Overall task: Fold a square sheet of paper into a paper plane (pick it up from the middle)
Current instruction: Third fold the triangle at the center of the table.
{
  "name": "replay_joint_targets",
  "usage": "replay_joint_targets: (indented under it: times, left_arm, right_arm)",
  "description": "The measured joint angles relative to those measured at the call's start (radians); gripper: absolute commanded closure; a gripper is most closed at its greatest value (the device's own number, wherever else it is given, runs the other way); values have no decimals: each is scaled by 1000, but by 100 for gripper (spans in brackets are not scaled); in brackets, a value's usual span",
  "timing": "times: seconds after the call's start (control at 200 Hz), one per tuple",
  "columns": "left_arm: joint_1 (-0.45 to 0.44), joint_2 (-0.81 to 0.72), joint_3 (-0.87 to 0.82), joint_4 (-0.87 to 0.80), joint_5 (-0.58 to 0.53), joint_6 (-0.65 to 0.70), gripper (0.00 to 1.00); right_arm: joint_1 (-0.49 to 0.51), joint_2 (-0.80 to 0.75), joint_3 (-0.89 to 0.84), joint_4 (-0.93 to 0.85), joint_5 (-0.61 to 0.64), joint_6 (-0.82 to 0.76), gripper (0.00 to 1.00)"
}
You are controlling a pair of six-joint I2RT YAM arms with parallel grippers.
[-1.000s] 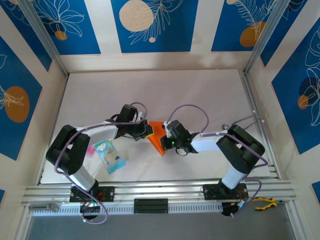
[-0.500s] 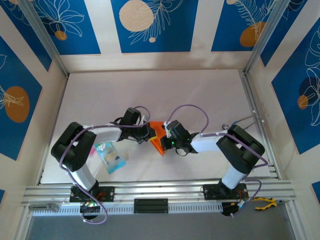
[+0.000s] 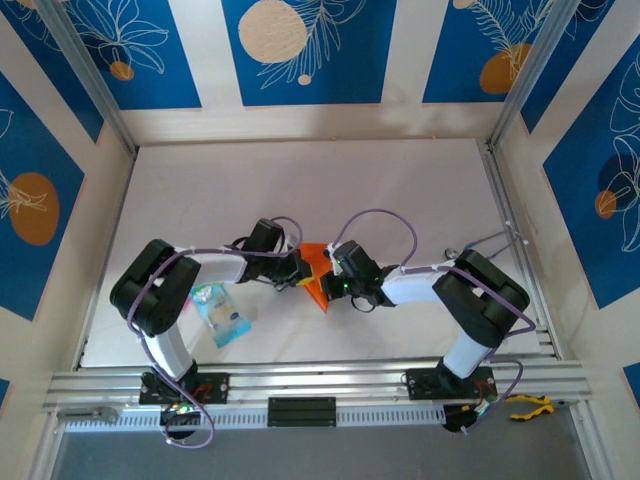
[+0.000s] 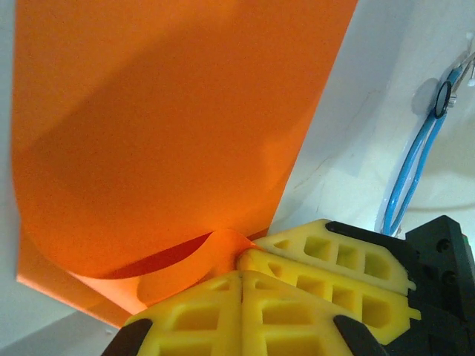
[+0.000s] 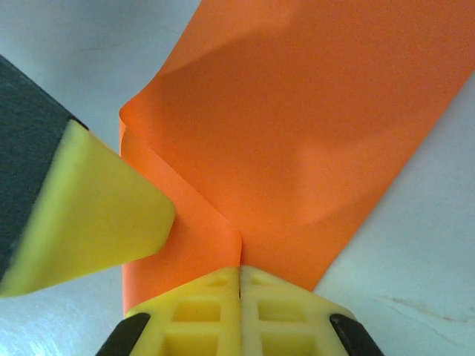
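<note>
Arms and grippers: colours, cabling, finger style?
The left arm and right arm have black joint housings and white links, with purple cables looping along them. The left gripper and right gripper have yellow lattice fingers. A green light glows at the right wrist.

Top view: the orange paper sheet (image 3: 317,294), midway between the tabletop's left and right edges, is partly covered by the left gripper (image 3: 299,268) and right gripper (image 3: 330,278). Its folds are too small to make out. Left wrist view: the sheet runs off the top edge. Right wrist view: it runs off the top and right edges. Print on the plastic packet (image 3: 222,313) is illegible.
</note>
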Motion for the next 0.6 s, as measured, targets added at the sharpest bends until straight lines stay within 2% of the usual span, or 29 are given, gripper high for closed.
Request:
replay_joint_targets:
  times: [0.425, 0.525, 0.6]
  left_arm:
    - [0, 26, 0, -47, -33, 56, 100]
    - [0, 28, 0, -49, -35, 68, 100]
    - [-1, 28, 2, -51, -37, 71, 100]
  right_arm:
    - [0, 4, 7, -6, 0, 0, 98]
    - [0, 4, 11, -12, 0, 0, 94]
    - [0, 4, 14, -20, -2, 8, 84]
